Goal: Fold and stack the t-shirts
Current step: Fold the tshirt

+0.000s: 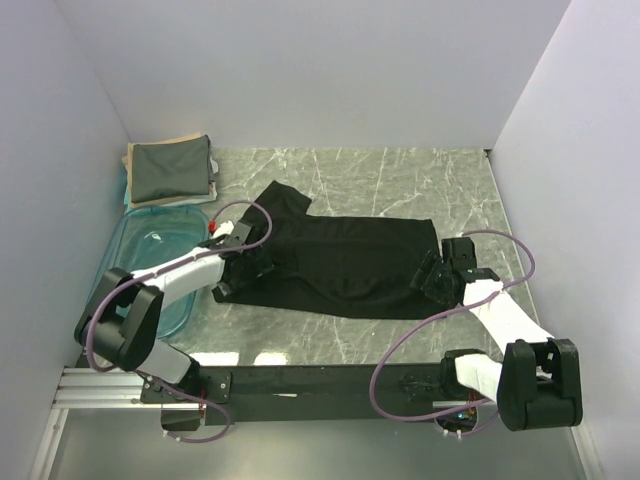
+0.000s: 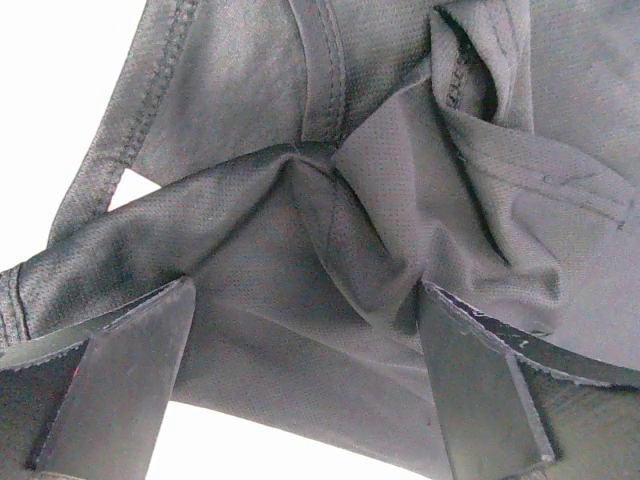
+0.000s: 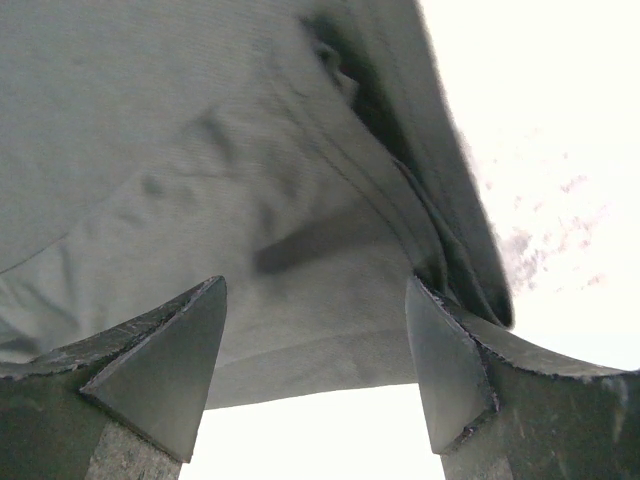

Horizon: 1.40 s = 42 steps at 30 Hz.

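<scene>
On the table [image 1: 420, 185]: black t-shirt [image 1: 340, 265] spread out mid-table, not folded yet
back-left corner: grey-green shirt [image 1: 170, 170] folded on top of the beige shirt [image 1: 213, 175]
done: looks like two stacked
your to-do: fold the black one, add it to the pile
left end effector [image 1: 243, 266]: fingers apart, bunched cloth between them at the shirt's left end
right end effector [image 1: 432, 277]: fingers apart at its right edge
count: three shirts, two end effectors, one blue tub [image 1: 155, 240]

A grey marbled tabletop [image 1: 400, 180] sits between plain white walls [image 1: 300, 70] at the back and both sides. The light is even and soft.
</scene>
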Each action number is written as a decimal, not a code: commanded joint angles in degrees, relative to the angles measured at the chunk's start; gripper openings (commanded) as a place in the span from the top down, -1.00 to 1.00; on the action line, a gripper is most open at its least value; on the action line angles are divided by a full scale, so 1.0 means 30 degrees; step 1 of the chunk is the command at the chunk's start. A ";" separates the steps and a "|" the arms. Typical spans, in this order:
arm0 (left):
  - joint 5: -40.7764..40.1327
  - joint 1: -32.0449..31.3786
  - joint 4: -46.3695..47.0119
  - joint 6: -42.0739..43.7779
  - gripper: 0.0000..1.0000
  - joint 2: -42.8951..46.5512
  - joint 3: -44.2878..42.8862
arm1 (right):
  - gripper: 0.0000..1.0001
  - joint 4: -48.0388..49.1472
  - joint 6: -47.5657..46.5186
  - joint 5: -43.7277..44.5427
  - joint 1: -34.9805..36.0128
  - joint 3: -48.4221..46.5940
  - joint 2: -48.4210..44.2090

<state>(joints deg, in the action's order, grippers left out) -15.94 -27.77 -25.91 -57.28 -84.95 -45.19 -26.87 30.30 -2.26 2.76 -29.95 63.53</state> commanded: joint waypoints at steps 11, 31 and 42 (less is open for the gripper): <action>0.1566 0.0086 -0.3198 -0.2032 -0.99 0.5549 0.3698 | -0.60 -0.1122 0.2614 0.2837 0.0016 0.0669 -0.2016; 0.1418 0.0057 -0.1587 0.0459 -0.47 -0.0246 -0.3598 | -0.55 -0.0036 0.0856 0.0813 -0.0013 0.0171 -0.1490; 0.1799 -0.0001 -0.0710 0.0605 -0.32 -0.2327 -0.2895 | -0.55 0.0198 0.0622 0.0813 0.0016 0.0083 -0.0757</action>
<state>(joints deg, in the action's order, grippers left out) -11.42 -27.57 -30.46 -56.25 -89.95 -53.69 -27.94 33.17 0.36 2.76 -28.01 60.36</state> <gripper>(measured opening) 0.667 0.774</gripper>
